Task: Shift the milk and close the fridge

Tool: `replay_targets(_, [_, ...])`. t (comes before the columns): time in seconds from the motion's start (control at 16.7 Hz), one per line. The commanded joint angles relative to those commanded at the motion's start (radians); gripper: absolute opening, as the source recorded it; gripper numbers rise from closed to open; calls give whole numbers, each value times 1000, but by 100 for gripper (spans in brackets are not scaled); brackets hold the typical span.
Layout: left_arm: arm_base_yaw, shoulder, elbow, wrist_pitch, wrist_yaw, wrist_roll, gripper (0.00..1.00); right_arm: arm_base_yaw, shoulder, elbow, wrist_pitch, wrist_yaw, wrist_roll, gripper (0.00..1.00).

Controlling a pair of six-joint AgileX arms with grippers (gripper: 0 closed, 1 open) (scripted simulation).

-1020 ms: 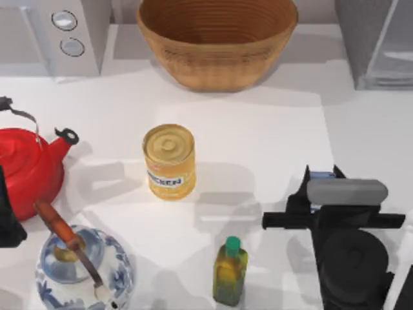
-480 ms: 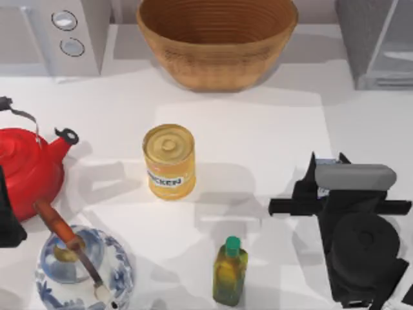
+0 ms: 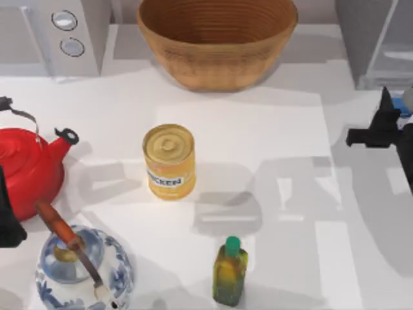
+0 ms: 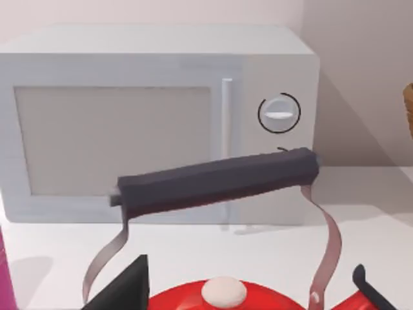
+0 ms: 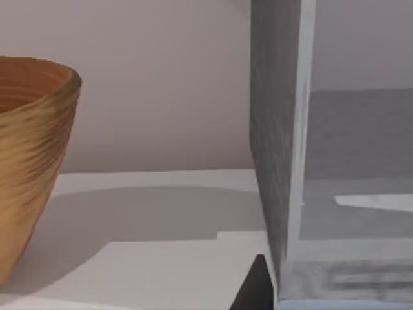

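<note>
**Milk carried up to the open fridge**

Milk [image 3: 408, 104] showed as a blue sliver at the table's right edge, just in front of the fridge [image 3: 361, 39] and right against the right gripper [image 3: 387, 129]. It was probably held there so it could go in past the pale door panel [image 3: 397, 51], which stood swung out. How wide that pincer stood I cannot tell. The right wrist view faced the fridge's side wall at close range, which suits an approach.

Far to the left of the fridge, the left gripper [image 4: 248, 294] sat parked above the red kettle [image 3: 29, 168], spread wide and holding nothing.

Count: one milk, one fridge, one wicker bowl [image 3: 216, 58], one yellow can [image 3: 169, 161], one oil bottle [image 3: 230, 271], one kettle, one blue-and-white teapot [image 3: 84, 274], and one microwave [image 3: 71, 32] with two knobs.
</note>
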Motion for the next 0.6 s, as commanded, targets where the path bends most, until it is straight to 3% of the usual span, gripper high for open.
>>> replay_targets(0.3, [0, 0, 0, 0, 0, 0, 100, -258, -171, 17, -135, -259, -41, 0])
replay_targets(0.6, [0, 0, 0, 0, 0, 0, 100, -291, -200, 19, -157, -293, -47, 0])
